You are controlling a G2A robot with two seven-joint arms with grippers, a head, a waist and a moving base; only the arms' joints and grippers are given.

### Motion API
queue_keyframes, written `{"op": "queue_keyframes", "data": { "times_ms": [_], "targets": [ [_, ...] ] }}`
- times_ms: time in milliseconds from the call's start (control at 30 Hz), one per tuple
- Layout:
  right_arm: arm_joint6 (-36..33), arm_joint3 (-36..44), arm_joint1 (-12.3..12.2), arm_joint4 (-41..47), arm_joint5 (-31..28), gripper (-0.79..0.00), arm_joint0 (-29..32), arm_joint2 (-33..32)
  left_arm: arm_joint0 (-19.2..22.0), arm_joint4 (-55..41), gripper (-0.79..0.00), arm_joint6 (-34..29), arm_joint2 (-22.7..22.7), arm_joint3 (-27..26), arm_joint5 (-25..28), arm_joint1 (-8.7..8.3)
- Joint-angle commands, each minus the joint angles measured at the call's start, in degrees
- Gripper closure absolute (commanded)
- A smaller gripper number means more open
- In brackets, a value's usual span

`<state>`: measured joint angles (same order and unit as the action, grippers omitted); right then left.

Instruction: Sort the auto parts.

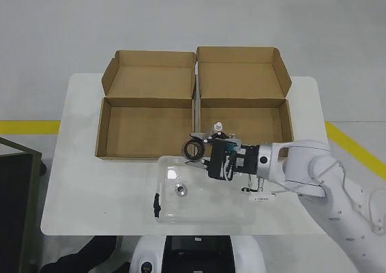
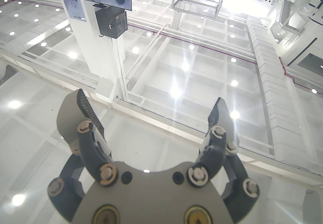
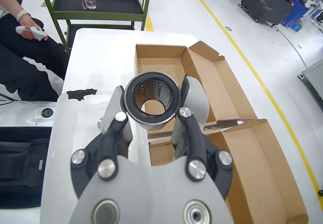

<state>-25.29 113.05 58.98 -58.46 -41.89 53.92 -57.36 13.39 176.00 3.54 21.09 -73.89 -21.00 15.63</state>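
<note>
Seemingly barely started: a linear bearing clamped tight in the right hand just above the clear tray's far edge, a small metal part left inside the tray, nothing yet in the cardboard boxes beyond it, left hand spread wide, holding nothing.

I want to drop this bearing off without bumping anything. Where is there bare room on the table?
Both cardboard box floors look bare: the left box and the right box. The table is also free between its left edge and the clear tray. It is crowded at the tray's far edge, where the right gripper holds the bearing.
</note>
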Motion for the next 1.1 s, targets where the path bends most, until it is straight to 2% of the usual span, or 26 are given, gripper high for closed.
{"op": "queue_keyframes", "data": {
  "times_ms": [0,433,733,1067],
  "targets": [
    [0.2,-2.2,0.5,-0.3,0.5,0.000,-1.3,1.7,0.0,0.0,-0.785,0.0,0.0,0.0,0.0,0.00],
    [-0.2,-12.9,4.9,-3.9,6.9,0.000,-11.9,12.9,0.0,0.0,-0.785,0.0,0.0,0.0,0.0,0.00],
    [0.8,-23.0,9.0,-1.3,9.2,0.000,-18.1,20.2,0.0,0.0,-0.785,0.0,0.0,0.0,0.0,0.00],
    [0.0,-33.1,12.8,1.2,10.0,0.000,-22.0,24.5,0.0,0.0,-0.785,0.0,0.0,0.0,0.0,0.00]
  ]
}}
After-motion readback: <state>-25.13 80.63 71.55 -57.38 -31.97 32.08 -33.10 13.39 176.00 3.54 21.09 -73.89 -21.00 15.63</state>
